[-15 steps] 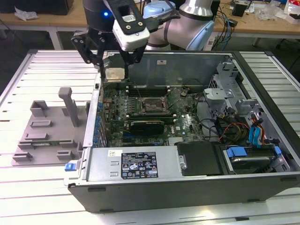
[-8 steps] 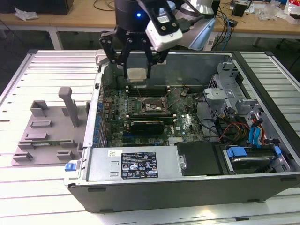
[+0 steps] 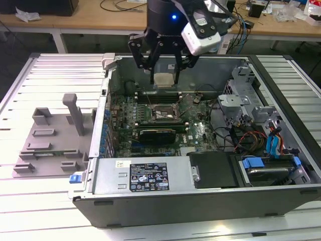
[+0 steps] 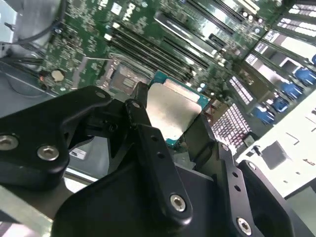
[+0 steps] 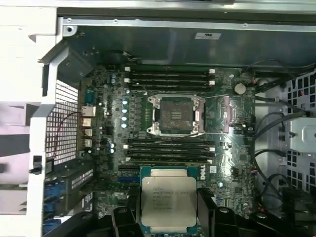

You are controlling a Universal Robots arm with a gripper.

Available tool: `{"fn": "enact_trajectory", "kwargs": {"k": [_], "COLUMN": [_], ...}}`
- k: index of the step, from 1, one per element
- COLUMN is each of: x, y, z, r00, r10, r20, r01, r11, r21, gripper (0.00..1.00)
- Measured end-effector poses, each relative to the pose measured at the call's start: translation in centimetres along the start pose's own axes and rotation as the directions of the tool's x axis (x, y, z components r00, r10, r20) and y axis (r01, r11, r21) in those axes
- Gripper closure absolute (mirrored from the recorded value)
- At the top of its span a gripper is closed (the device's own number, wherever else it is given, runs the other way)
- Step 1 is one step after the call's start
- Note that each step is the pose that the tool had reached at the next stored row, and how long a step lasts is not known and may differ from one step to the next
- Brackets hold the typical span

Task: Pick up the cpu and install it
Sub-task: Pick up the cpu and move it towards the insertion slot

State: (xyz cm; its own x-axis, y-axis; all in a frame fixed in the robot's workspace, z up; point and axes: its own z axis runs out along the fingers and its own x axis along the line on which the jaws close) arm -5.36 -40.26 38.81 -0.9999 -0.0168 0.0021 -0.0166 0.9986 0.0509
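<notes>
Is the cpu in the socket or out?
Out. The hand grips the cpu above the board, and the socket is bare.

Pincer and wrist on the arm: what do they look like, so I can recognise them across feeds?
The black metal pincer has jointed link-bar fingers dotted with silver screw heads. Above it sits a glossy black cylindrical wrist with a small blue light. A white-and-silver boxy camera unit is mounted at its side.

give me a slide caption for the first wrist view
Gripper holds the cpu over the motherboard, its socket open and empty.
</notes>
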Motion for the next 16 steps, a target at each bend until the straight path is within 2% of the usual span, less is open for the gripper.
{"fn": "enact_trajectory", "kwargs": {"k": [2,5,10,16], "x": [-0.36,-0.38,-0.39,-0.40], "y": [-0.01,0.00,-0.06,-0.07], "z": [0.00,0.07,1.14,1.61], "r00": [1.0000,1.0000,1.0000,1.0000], "r10": [0.000,0.000,0.000,0.000], "r20": [0.0000,0.0001,0.0000,0.0000], "r01": [0.000,0.000,0.000,0.000], "r11": [1.0000,1.0000,1.0000,1.0000], "r21": [0.0000,-0.0002,0.0000,0.0000], "gripper": [0.45,0.45,0.45,0.45]}}
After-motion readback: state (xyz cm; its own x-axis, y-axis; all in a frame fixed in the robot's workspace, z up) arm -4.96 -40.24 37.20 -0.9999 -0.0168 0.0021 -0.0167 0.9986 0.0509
